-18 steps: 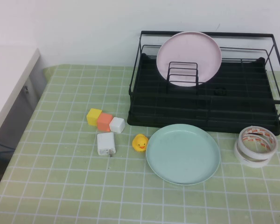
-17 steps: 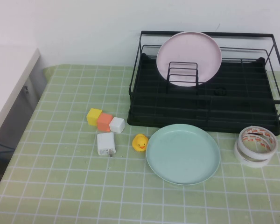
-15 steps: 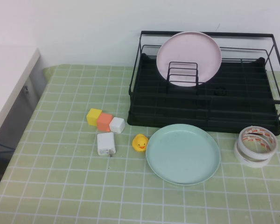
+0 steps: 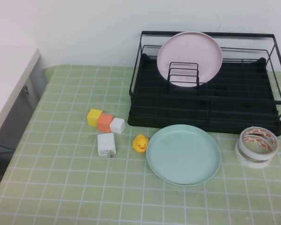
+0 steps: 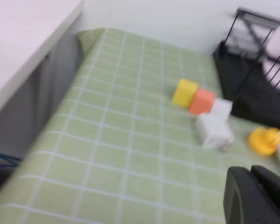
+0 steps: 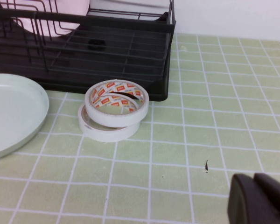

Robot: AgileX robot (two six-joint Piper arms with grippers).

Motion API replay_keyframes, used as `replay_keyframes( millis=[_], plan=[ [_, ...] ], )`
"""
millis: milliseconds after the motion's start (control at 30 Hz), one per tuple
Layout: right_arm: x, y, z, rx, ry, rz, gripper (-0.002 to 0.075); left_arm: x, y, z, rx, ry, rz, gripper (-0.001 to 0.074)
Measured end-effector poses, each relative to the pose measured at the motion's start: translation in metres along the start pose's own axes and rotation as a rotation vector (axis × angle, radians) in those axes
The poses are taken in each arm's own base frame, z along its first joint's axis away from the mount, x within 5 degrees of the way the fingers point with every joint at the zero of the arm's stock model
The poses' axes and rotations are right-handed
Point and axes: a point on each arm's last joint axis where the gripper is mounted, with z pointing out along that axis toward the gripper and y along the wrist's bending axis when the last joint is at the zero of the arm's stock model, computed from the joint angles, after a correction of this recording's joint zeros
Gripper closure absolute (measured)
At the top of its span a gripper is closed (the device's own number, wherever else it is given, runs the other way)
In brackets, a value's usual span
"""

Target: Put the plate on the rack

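- left end effector is closed with nothing in it, and only shows in its own wrist view as dark fingers pressed together, hanging over the green checked worktop on the side with the little blocks
- right end effector is the same deal: fingers together, empty, visible only in its wrist view, over bare worktop near the tape rolls
- neither one shows up in the high view
- the plate, pale mint green, lies flat on the worktop just in front of the rack, not on it
- a small yellow duck sits just beside the plate's left rim
- left of the duck there's a white charger, and behind it a row of three touching blocks: yellow block, orange block, white block
- two tape rolls stacked on each other sit to the right of the plate, close to the rack's front right corner
- the rack is black wire with a tray base, at the back right of the worktop
- a pink plate stands upright in the rack against the small wire dividers
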Motion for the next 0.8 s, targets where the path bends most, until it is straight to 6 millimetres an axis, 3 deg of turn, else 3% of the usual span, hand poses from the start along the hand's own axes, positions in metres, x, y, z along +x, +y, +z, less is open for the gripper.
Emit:
replay_keyframes(
  millis=[167,233,333,433,567,800],
  plan=[
    [0.0,0.003,0.0,-0.034,-0.002,0.076,0.0717,-0.004,-0.005,0.0,0.06,-0.039,-0.238,0.0736],
    [-0.001,0.006,0.0,-0.071,-0.004,0.16,0.0717,-0.007,-0.008,-0.001,0.099,-0.054,-0.419,0.0736],
    [-0.002,0.015,0.0,-0.168,0.0,0.412,0.0717,-0.011,-0.011,-0.001,0.162,-0.07,-0.739,0.0736],
    [-0.007,0.024,-0.003,-0.295,0.004,0.738,0.0717,-0.014,-0.013,-0.002,0.205,-0.082,-0.95,0.0736],
    [-0.013,0.029,-0.005,-0.377,-0.005,0.939,0.0717,-0.02,-0.01,-0.003,0.216,-0.142,-1.037,0.0736],
    [-0.014,0.029,-0.005,-0.388,-0.019,0.913,0.0717,-0.024,-0.007,-0.004,0.222,-0.193,-1.117,0.0736]
  ],
)
